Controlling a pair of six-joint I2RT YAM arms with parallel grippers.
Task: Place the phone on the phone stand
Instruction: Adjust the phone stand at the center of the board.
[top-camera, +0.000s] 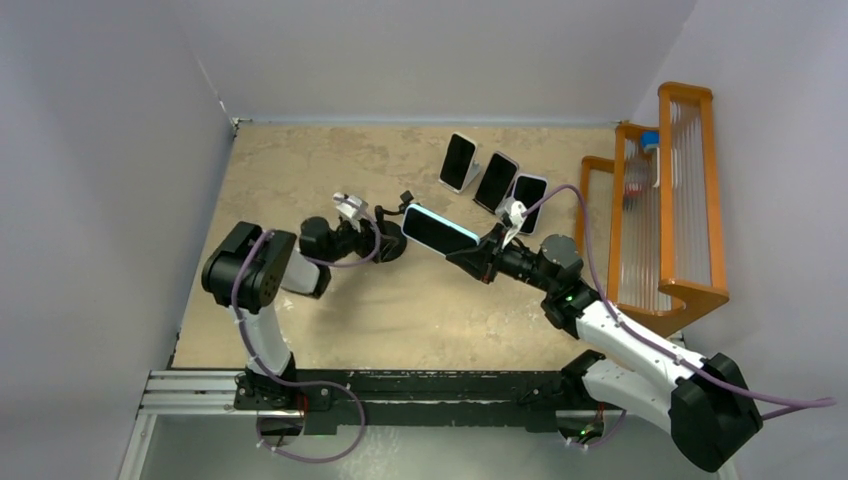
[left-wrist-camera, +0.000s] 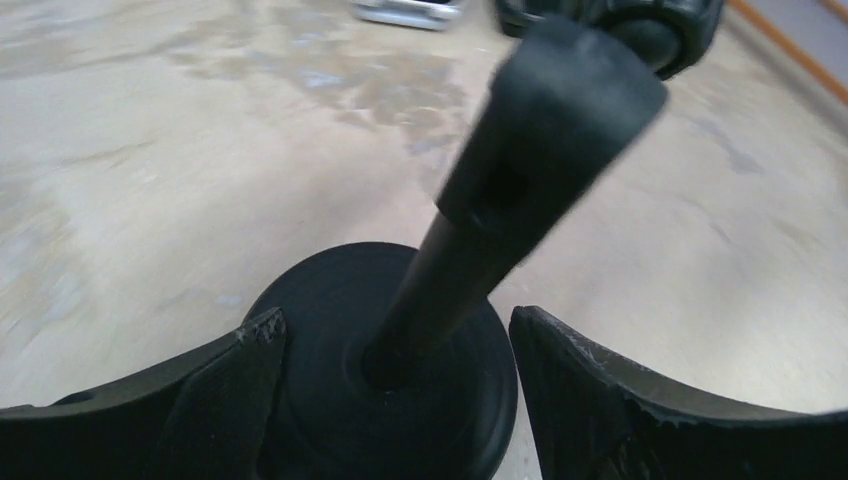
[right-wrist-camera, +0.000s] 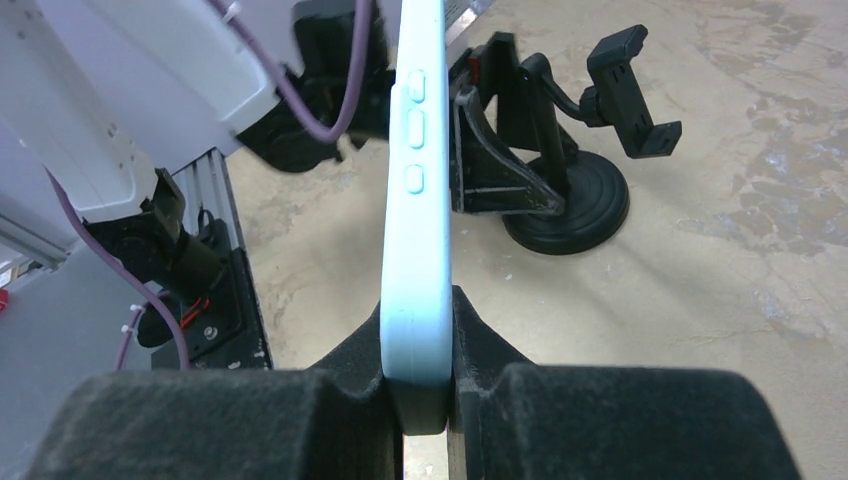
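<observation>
The right gripper (right-wrist-camera: 418, 345) is clamped on the lower end of the phone (right-wrist-camera: 415, 200), a handset in a pale blue case that it holds on edge, so that the side buttons face the wrist camera and most of the body runs out beyond the fingertips. In the overhead view the phone (top-camera: 440, 230) hangs above the table (top-camera: 300, 180), its free end pointing toward the left gripper (top-camera: 375, 240). That gripper's jaws stand well apart, one finger on either side of the round black base of the phone stand (left-wrist-camera: 400, 400); whether the pads (left-wrist-camera: 250, 370) touch the base I cannot tell. The stand's stem rises tilted between the fingers, and its clamp head is blurred in the left wrist view. From the right wrist the stand (right-wrist-camera: 570, 205) sits just past the phone and to its right. Beyond the right gripper three propped phones (top-camera: 495, 182) stand in a row, with an orange wooden rack (top-camera: 665, 200) to its outer side.
</observation>
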